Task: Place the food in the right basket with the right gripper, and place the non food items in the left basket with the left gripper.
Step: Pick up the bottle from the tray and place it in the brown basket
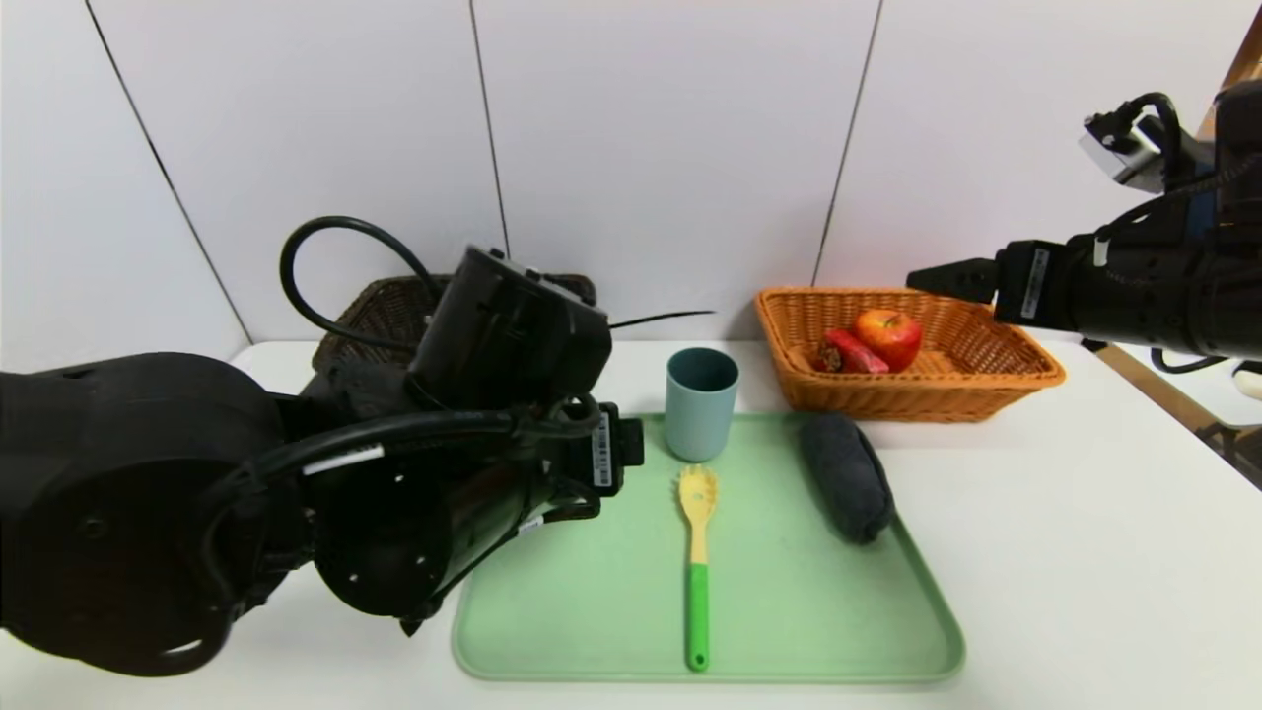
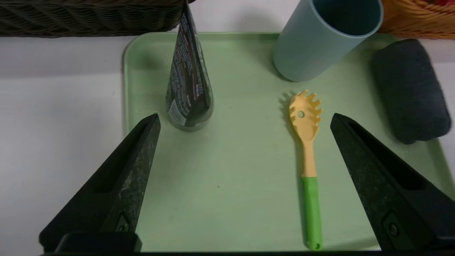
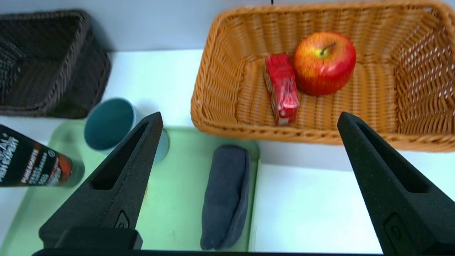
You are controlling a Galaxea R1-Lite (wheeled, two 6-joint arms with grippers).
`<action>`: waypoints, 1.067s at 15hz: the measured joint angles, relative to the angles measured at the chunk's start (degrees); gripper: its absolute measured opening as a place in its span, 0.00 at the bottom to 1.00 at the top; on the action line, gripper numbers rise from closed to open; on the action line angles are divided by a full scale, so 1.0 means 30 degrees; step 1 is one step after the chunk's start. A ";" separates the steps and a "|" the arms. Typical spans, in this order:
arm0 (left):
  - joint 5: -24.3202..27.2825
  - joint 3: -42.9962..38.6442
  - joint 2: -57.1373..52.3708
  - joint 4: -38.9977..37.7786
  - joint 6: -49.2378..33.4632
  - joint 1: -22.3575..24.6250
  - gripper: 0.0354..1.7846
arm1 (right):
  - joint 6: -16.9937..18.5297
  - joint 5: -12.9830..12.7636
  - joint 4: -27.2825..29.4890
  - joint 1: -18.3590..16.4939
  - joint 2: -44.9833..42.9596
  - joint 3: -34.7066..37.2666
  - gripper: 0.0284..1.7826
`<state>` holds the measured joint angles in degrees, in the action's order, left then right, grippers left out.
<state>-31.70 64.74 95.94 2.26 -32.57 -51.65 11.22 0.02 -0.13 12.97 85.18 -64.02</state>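
A plain white wall of tall panels backs a white table (image 1: 1065,552), and on it lies a smooth pale green tray (image 1: 789,631) with rounded corners, set in front of the two baskets so everything sits within either arm's reach. The orange-tan basket (image 3: 220,89), tightly woven with flared sides, already holds the glossy red-yellow apple (image 3: 324,63) and, touching it, the small red drink carton (image 3: 281,89) lying on its side, so the food half looks finished. The right gripper (image 3: 249,185) hangs high over the orange-tan basket, its jaws spread wide and empty, seemingly parked out of the way. The left gripper (image 2: 245,177) is low over the tray, fingers parted and holding nothing, facing the dark cone-shaped bottle (image 2: 188,81) standing upright near the dark brown basket (image 2: 89,17). The matte teal-grey cup (image 1: 701,402), the yellow pasta spoon (image 1: 697,552) with its green handle and the soft dark grey rolled cloth (image 1: 846,475) rest on the tray.
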 joint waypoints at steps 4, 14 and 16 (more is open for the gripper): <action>-0.1304 -0.0122 0.0707 0.0073 0.0597 0.0000 0.94 | -0.0012 -0.0008 -0.0045 0.0012 -0.0158 0.0512 0.95; -0.1772 0.0228 0.3438 -0.1504 0.0935 0.1560 0.94 | -0.0110 0.0008 -0.0053 0.0004 -0.0610 0.1747 0.95; -0.1735 0.0268 0.3990 -0.2089 0.0947 0.1849 0.94 | -0.0102 0.0045 -0.0065 0.0004 -0.0748 0.2068 0.95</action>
<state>-36.90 65.55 107.91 -4.01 -29.73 -46.10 10.91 0.16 -0.33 12.98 82.93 -57.82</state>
